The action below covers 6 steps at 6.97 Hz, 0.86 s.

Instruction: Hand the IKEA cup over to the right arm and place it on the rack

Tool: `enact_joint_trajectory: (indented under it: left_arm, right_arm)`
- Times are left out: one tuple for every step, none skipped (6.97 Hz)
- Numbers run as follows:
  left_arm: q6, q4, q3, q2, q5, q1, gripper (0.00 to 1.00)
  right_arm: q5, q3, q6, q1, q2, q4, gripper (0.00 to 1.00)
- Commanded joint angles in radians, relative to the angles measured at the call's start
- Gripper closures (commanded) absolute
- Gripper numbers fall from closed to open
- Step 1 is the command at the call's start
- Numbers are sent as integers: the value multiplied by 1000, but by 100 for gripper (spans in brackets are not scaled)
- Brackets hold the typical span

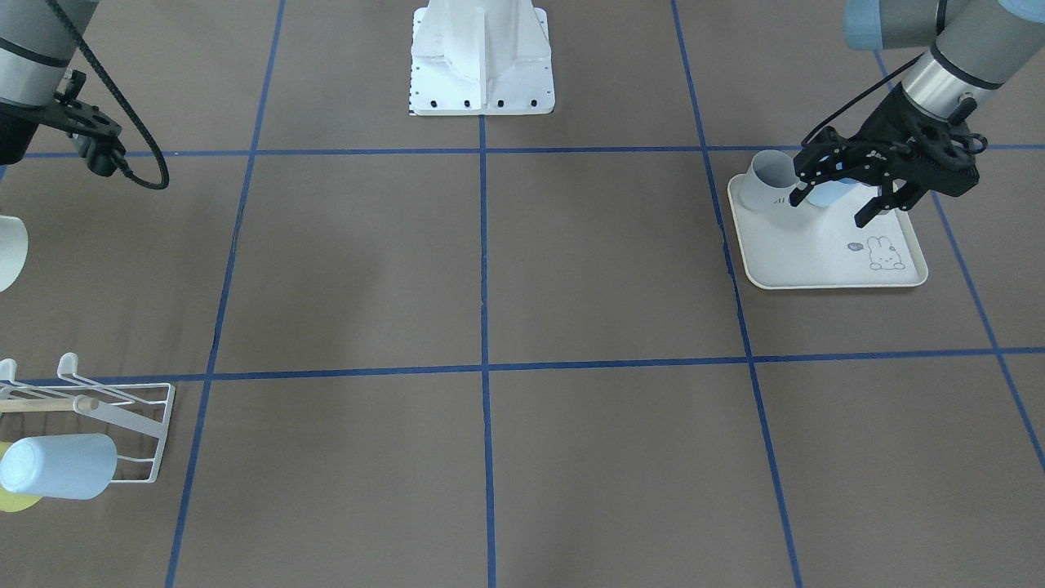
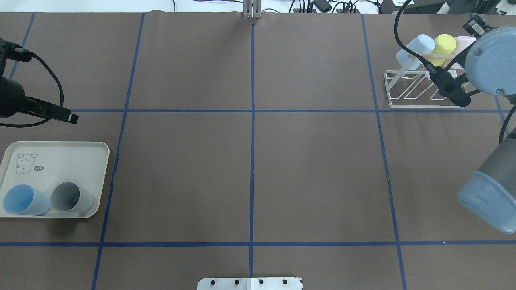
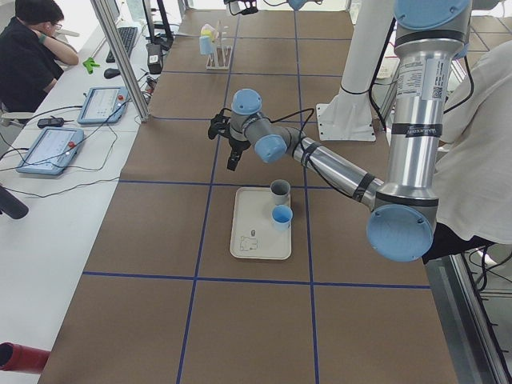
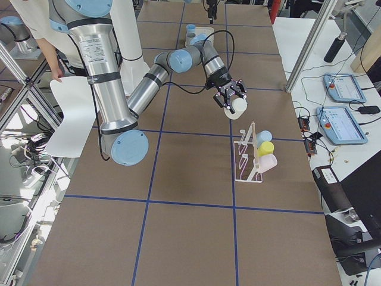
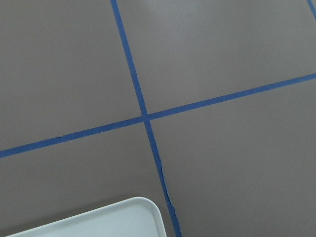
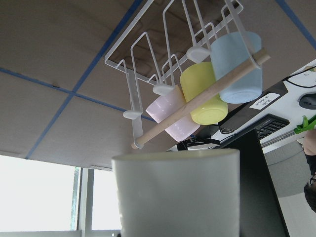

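Far left first: the left gripper (image 1: 826,212) hangs above the table (image 2: 314,173) by the far side of the tray (image 2: 64,157), jaws spread wide with nothing between them. Its wrist camera catches only one rounded tray corner and crossing blue tape. On the tray, two cups stand upright along the near edge, with the blue cup (image 2: 24,200) outermost and the grey cup (image 2: 72,197) right beside it. A little rabbit drawing (image 2: 25,163) sits at the far end. Now across to the right, and here is the action: the right gripper (image 4: 233,102) is clamped on the white cup (image 6: 177,192). It holds the cup in the air, tipped onto its side, close to the rack (image 2: 415,94) but clear of it. In the wrist view the cup fills the foreground with the rack straight ahead. The rack sits on the table at the far right, already loaded. A pale blue cup (image 2: 415,50), a yellow cup (image 2: 441,48) and a pink cup (image 2: 463,42) lie on their sides in a row, and the dowel (image 6: 197,101) runs across all three.
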Motion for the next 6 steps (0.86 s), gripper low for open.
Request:
enact_joint_trajectory:
  left_arm:
    - [-2,0,1,-1,0,0,0]
    - [-2,0,0,-1,1,0,0]
    - [-2,0,0,-3,0,0,0]
    - [-2,0,0,-3,0,0,0]
    - [-2,0,0,-3,1,0,0]
    - [-5,0,-2,-4,0,0,0]
  right_arm:
    - [-44,-84,-6,4,-61,163,85]
    - [-46,-118,-6,4,-96,264,84]
    - [-56,-158,-3,4,-109,326,84]
    - [-93,-210,-4,2,-121,405,84]
    - [-96,-256,-6,2,-133,490,84]
    - [-113,-276,2,-1,-133,504,83]
